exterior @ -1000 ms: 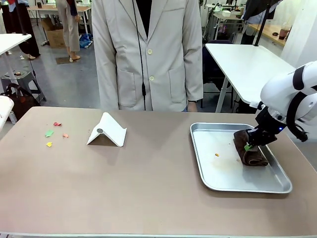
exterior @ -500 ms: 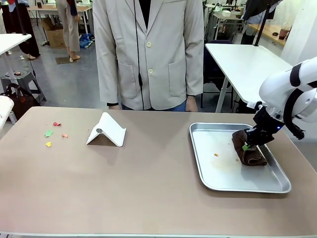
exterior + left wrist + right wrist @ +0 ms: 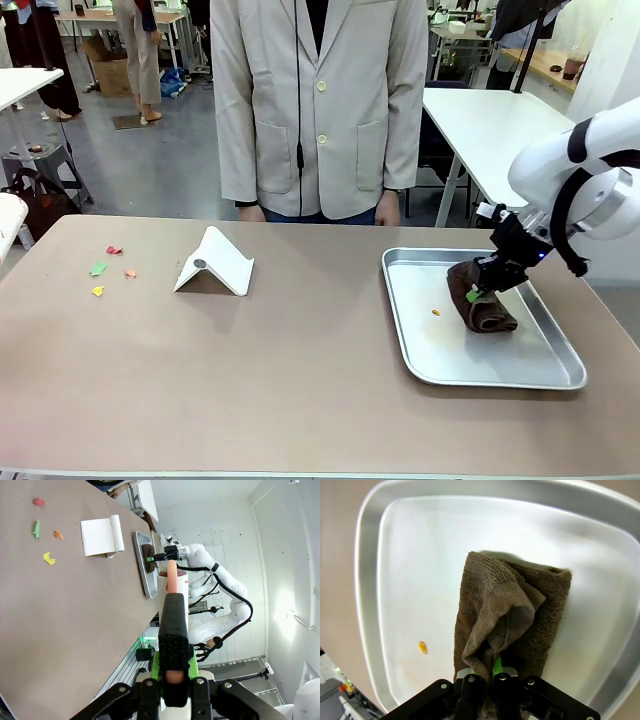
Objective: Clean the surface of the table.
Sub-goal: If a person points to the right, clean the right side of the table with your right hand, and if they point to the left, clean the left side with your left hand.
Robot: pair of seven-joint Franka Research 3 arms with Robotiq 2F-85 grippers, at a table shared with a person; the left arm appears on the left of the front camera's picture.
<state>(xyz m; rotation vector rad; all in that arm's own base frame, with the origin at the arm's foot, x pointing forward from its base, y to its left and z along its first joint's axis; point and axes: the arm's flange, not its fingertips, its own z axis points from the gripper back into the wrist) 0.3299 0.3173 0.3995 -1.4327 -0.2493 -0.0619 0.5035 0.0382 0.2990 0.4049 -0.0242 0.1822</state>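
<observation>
The taupe table (image 3: 300, 370) spreads across the front view. On its right side lies a silver tray (image 3: 560, 375) with a rumpled brown cloth (image 3: 488, 312) in it. My right gripper (image 3: 480, 291) is shut on the cloth's upper fold. The right wrist view shows that cloth (image 3: 520, 610) bunched between the shut fingers of my right gripper (image 3: 494, 674), over the tray (image 3: 370, 555). In the left wrist view my left gripper (image 3: 172, 664) hangs off the table's edge, shut on a slim black-and-pink tool (image 3: 172, 610).
Coloured paper scraps (image 3: 98, 268) lie at the table's far left. A white folded stand (image 3: 215, 263) sits left of centre. A small orange scrap (image 3: 436, 312) lies in the tray. A person in a pale jacket (image 3: 320, 110) stands at the far edge.
My right gripper has dragged the brown cloth a little to the left inside the tray. The person has shifted slightly to the right.
</observation>
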